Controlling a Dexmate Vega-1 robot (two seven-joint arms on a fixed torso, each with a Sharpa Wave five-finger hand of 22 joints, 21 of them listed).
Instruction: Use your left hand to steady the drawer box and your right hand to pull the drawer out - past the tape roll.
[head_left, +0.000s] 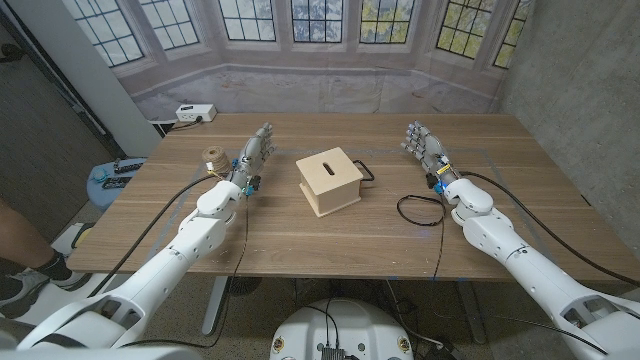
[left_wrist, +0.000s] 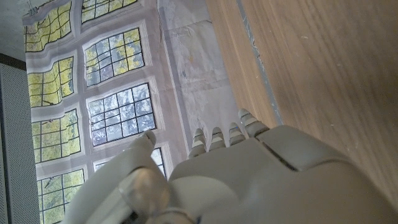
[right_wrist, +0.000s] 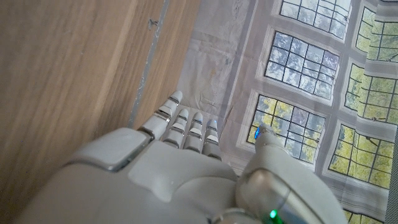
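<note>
— On the wooden table (head_left: 300, 235), near its middle, what sits there?

— The drawer box (head_left: 330, 181), a small cube of pale, smooth wood with a dark slot cut in its top. It stands turned at an angle, and a thin black loop handle (head_left: 367, 170) sticks out on the side facing the right hand. The drawer looks pushed in.

— And the hands?

— The left hand (head_left: 255, 153) is over the table on the box's left, apart from it, fingers extended and close together, holding nothing. The right hand (head_left: 424, 143) is on the far side, well apart from the handle, fingers likewise straight and slightly apart, holding nothing. Both are pale grey, hard-shelled and segmented; the left wrist view shows the fingertips (left_wrist: 222, 134) lined up side by side.

— Anything else?

— A spool of brownish twine (head_left: 211, 158) stands just beside the left hand. A black cable (head_left: 420, 213) loops on the tabletop near the right forearm. Behind hangs a printed backdrop of leaded windows (head_left: 300, 20), creased like cloth.

— Any writing?

— None that can be read.
</note>
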